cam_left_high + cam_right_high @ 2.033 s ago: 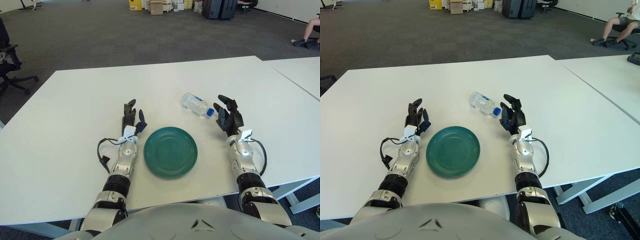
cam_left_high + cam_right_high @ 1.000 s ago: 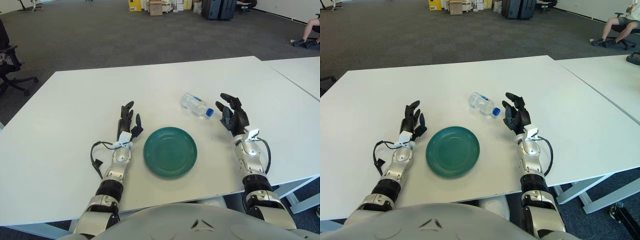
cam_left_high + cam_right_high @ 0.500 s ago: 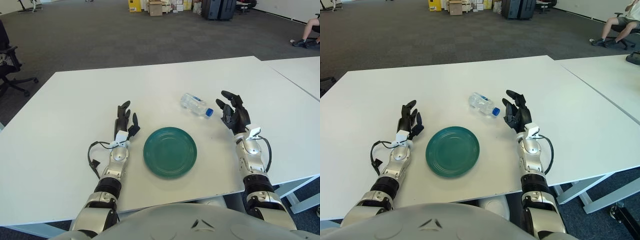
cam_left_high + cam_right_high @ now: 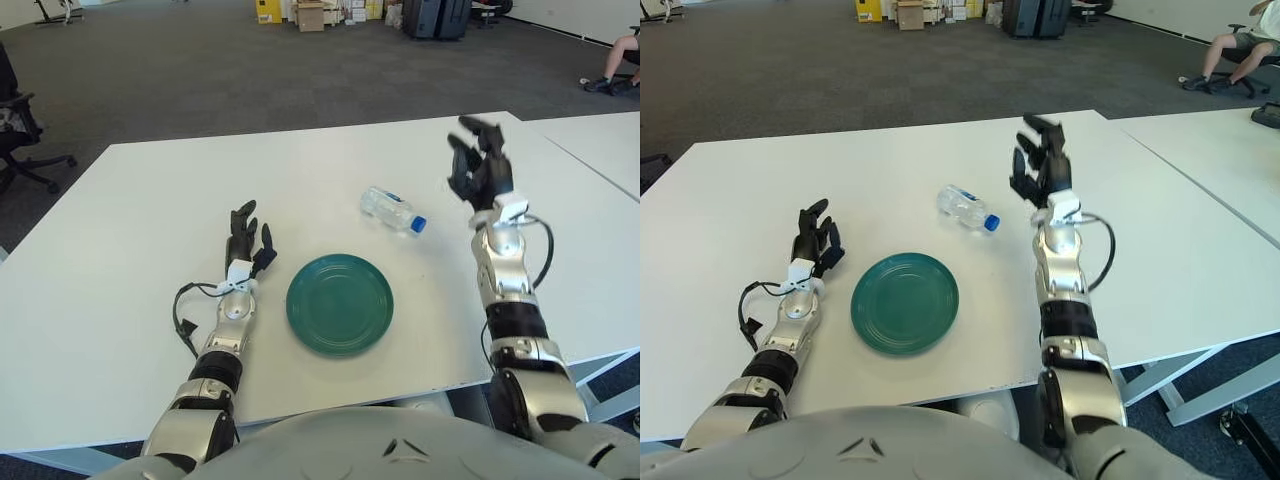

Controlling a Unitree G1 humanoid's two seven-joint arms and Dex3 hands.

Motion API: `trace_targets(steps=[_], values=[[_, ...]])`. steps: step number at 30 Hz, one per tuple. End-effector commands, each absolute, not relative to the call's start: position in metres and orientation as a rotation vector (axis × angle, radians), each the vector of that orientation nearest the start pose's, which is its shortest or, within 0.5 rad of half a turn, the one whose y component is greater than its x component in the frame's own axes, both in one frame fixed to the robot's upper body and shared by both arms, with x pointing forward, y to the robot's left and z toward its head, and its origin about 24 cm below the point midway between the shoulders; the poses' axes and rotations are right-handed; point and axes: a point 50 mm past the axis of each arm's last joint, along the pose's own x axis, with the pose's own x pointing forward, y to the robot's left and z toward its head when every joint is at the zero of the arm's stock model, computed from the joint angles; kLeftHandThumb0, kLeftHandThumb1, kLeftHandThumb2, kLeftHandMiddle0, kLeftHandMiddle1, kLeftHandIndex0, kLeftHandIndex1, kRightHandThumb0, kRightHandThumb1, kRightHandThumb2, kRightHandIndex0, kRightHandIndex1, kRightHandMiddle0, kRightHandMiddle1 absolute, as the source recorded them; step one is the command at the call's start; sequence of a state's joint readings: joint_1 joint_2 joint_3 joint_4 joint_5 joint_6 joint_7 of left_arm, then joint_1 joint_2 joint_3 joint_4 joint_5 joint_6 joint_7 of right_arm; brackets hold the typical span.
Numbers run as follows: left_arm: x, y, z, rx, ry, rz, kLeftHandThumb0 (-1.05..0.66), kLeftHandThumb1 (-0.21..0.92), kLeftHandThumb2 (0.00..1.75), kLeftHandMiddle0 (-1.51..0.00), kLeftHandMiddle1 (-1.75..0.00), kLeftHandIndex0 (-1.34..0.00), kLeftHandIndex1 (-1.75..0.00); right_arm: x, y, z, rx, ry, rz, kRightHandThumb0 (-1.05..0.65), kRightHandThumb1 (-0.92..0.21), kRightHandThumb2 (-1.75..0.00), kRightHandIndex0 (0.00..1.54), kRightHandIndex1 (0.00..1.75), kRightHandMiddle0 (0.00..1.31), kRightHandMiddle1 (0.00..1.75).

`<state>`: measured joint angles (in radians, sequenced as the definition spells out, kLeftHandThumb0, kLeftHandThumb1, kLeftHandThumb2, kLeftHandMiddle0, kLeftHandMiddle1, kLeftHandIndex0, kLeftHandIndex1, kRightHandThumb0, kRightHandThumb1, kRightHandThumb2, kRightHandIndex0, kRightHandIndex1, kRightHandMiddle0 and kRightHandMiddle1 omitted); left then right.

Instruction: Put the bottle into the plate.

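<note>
While the bottle (image 4: 392, 210) lay on its side on the white table (image 4: 150, 200), just beyond the far right rim of the green plate (image 4: 339, 303) and not touching it, the right hand (image 4: 480, 165) was raised to the bottle's right, fingers spread and holding nothing. Left of the plate, the left hand (image 4: 243, 240) showed with relaxed, empty fingers.

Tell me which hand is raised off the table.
The right hand, fingers open, is lifted right of the bottle. The left hand shows low, left of the green plate.
</note>
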<state>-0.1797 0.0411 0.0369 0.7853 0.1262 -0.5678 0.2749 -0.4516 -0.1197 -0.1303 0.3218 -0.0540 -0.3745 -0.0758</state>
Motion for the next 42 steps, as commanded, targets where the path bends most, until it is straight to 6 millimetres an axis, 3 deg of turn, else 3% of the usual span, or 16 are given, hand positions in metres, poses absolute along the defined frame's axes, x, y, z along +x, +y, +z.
trace_targets(steps=[1, 16, 27, 35, 39, 42], values=[[0.248, 0.166, -0.043, 0.157, 0.064, 0.197, -0.76, 0.92, 0.82, -0.39, 0.0, 0.0, -0.83, 0.335, -0.142, 0.162, -0.129, -0.578, -0.029, -0.52, -0.92, -0.59, 0.38, 0.17, 0.0, 0.74], [0.249, 0.164, -0.042, 0.165, 0.052, 0.188, -0.75, 0.92, 0.83, -0.41, -0.01, 0.0, -0.83, 0.355, -0.097, 0.211, -0.484, -0.66, 0.09, -0.63, -0.92, -0.45, 0.28, 0.08, 0.0, 0.65], [0.247, 0.161, -0.042, 0.164, 0.037, 0.199, -0.76, 0.92, 0.82, -0.42, -0.01, 0.0, -0.83, 0.361, -0.079, 0.218, -0.687, -0.609, 0.193, -0.76, -0.92, -0.46, 0.25, 0.05, 0.0, 0.64], [0.244, 0.156, -0.041, 0.17, 0.023, 0.199, -0.76, 0.92, 0.82, -0.42, -0.01, 0.0, -0.82, 0.371, -0.06, 0.197, -0.863, -0.527, 0.299, -0.82, -0.92, -0.52, 0.2, 0.02, 0.0, 0.57], [0.243, 0.155, -0.041, 0.169, 0.024, 0.2, -0.77, 0.92, 0.81, -0.42, -0.01, 0.0, -0.82, 0.392, -0.062, 0.149, -0.982, -0.39, 0.283, -0.84, -0.92, -0.52, 0.21, 0.02, 0.0, 0.54], [0.243, 0.155, -0.042, 0.169, 0.026, 0.202, -0.76, 0.92, 0.82, -0.41, -0.01, 0.0, -0.82, 0.392, -0.061, 0.143, -1.015, -0.393, 0.276, -0.84, -0.92, -0.49, 0.24, 0.03, 0.0, 0.54]])
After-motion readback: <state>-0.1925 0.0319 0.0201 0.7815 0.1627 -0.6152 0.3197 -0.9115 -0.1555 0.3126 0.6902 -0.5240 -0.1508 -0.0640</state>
